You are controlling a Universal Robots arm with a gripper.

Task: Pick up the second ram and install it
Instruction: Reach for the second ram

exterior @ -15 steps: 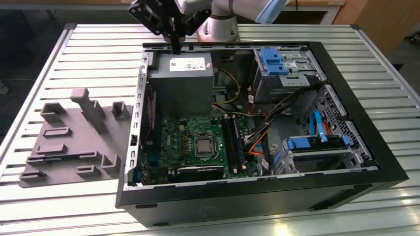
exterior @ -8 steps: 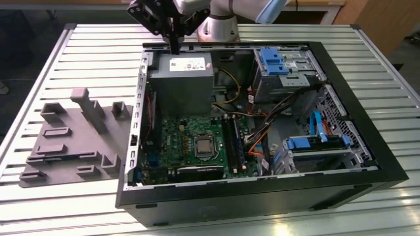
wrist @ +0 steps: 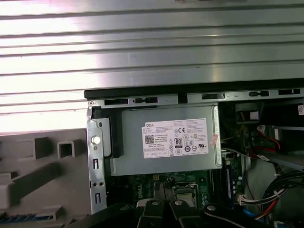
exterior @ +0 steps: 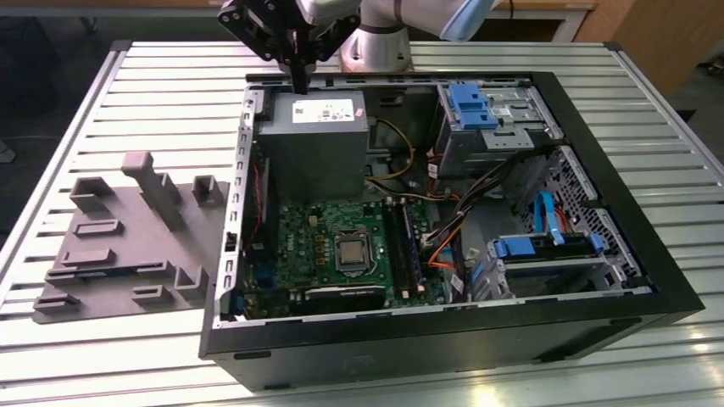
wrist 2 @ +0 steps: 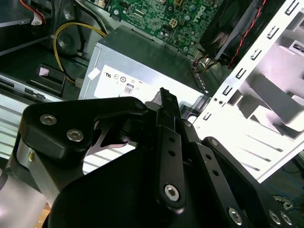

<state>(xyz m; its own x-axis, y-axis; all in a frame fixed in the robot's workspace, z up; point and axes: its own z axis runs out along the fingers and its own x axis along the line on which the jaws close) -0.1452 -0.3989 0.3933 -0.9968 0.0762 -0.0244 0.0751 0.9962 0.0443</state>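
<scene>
My gripper hangs above the back edge of the open computer case, over the grey power supply. Its fingers are pressed together, with nothing showing between them. In the second wrist view the closed fingertips point at the power supply. The long black memory slots lie on the green motherboard, well in front of the gripper. I cannot make out the second ram for certain. A thin bluish strip sits at the tray's edge in the first wrist view.
A light grey plastic tray with raised blocks and a tall post lies on the slatted metal table, on the exterior view's left of the case. Blue drive bays, cables and a fan shroud fill the case's other side.
</scene>
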